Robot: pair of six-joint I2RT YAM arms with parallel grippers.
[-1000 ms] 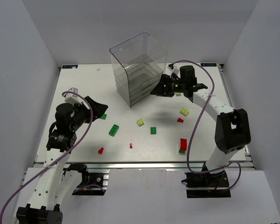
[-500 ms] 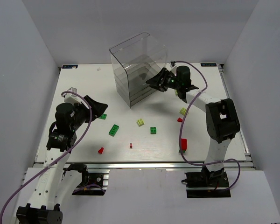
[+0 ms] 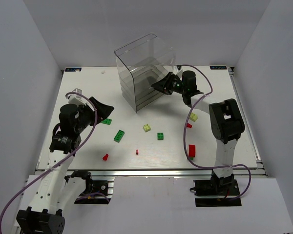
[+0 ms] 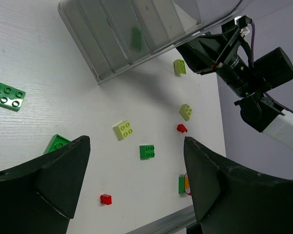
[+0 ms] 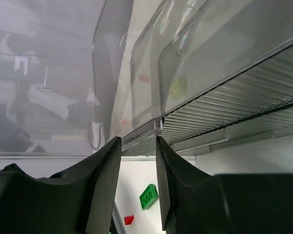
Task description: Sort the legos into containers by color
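Stickers [image 3: 73, 69] (blue) at table's [image 3: 90, 80] far corners, flanking containers [image 3: 141, 73], are unreadably small.

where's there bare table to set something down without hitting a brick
Bare: the far-left corner of the table, left of the containers, and the near strip between the tiny red brick and the red-and-green stack. Crowded: the middle, around the pale brick and the green square brick.
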